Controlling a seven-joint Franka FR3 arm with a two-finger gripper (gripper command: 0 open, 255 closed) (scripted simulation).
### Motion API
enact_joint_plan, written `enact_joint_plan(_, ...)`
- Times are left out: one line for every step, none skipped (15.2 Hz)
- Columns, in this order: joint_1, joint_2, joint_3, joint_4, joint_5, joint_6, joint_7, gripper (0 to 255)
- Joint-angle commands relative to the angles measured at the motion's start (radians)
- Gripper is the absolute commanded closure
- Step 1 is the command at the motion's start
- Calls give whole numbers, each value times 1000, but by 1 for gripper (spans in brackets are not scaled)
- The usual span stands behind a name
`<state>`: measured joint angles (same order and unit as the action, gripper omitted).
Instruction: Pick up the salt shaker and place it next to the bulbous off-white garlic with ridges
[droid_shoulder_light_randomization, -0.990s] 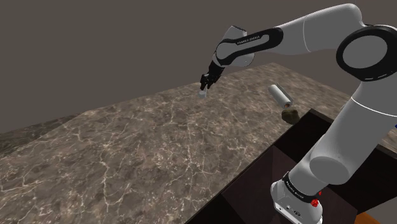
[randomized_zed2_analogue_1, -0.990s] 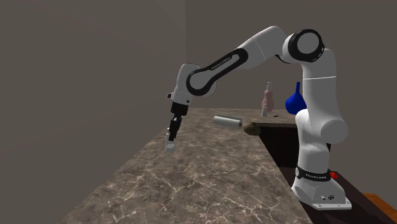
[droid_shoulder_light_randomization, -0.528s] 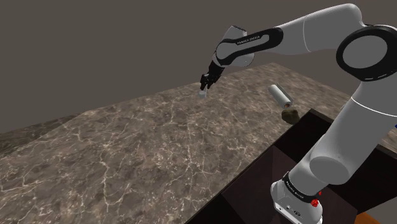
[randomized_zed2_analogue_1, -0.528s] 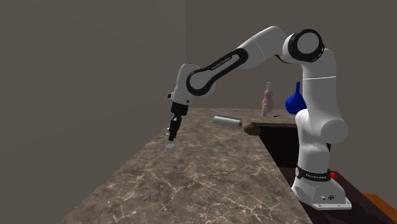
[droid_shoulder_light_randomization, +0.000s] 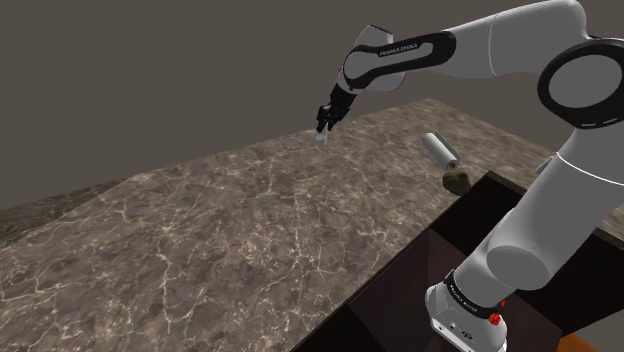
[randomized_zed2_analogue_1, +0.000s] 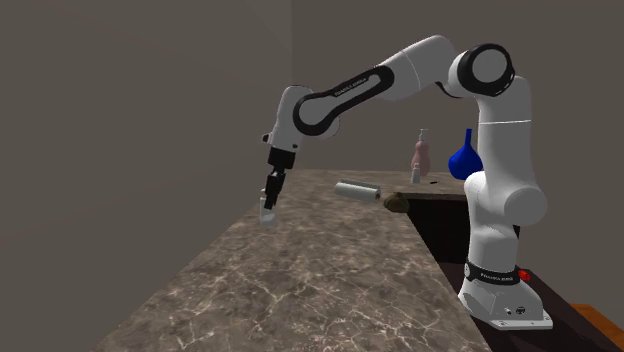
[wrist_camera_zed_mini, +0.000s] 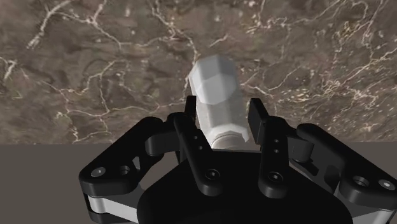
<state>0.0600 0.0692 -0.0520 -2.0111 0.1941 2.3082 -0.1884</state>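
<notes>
Higher now: jaws clamp salt shaker (wrist_camera_zed_mini: 216, 95), seemingly clear of countertop (droid_shoulder_light_randomization: 200, 230).

The shoulder view looked across the counter (droid_shoulder_light_randomization: 230, 230), the second exterior view along its length, the wrist view closely down.

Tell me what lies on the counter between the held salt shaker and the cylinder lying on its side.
Nothing. The shoulder view shows bare marble counter between the salt shaker, clasped in the gripper, and the lying cylinder.
</notes>
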Motion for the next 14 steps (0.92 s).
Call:
enact_joint_plan(1,-12,0,11,-5,-23,8,255)
enact_joint_plan(1,-16,0,20,-8,-36,11,255)
enact_joint_plan(1,-21,0,28,-10,-48,13,255)
enact_joint_plan(1,-24,-1,37,-12,-61,16,255)
enact_joint_plan(1,-28,-1,46,-14,-73,19,255)
enact_joint_plan(0,-32,-1,55,-15,-86,21,255)
enact_joint_plan(0,-35,-1,65,-17,-99,24,255)
enact_joint_plan(0,-38,-2,75,-19,-111,26,255)
enact_joint_plan(0,-41,-2,85,-21,-124,28,255)
enact_joint_plan(0,-44,-2,95,-22,-137,31,255)
enact_joint_plan(0,-46,-2,105,-24,-150,33,255)
enact_joint_plan(-1,-49,-2,116,-25,-162,35,255)
enact_joint_plan(-1,-51,-3,127,-27,-175,38,255)
enact_joint_plan(-1,-53,-3,138,-28,-188,40,255)
